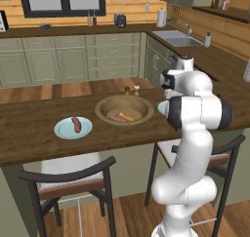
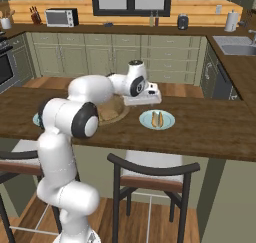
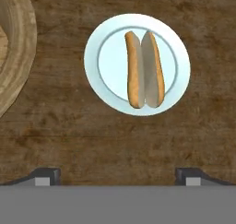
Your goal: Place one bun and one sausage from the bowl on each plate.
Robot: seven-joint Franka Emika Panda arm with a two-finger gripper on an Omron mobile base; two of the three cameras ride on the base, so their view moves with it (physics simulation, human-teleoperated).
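My gripper (image 3: 117,174) hangs with fingers wide apart, holding nothing, above the right plate (image 3: 103,87) with its split bun (image 3: 144,69). The left plate (image 1: 62,130) carries a sausage (image 1: 76,124); the bowl (image 1: 103,107) holds another bun and sausage.

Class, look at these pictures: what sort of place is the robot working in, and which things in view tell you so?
A home kitchen, rendered rather than real. Signs: the sink set in the counter, the microwave by the cabinets, and a wooden island counter with bar stools and food on plates.
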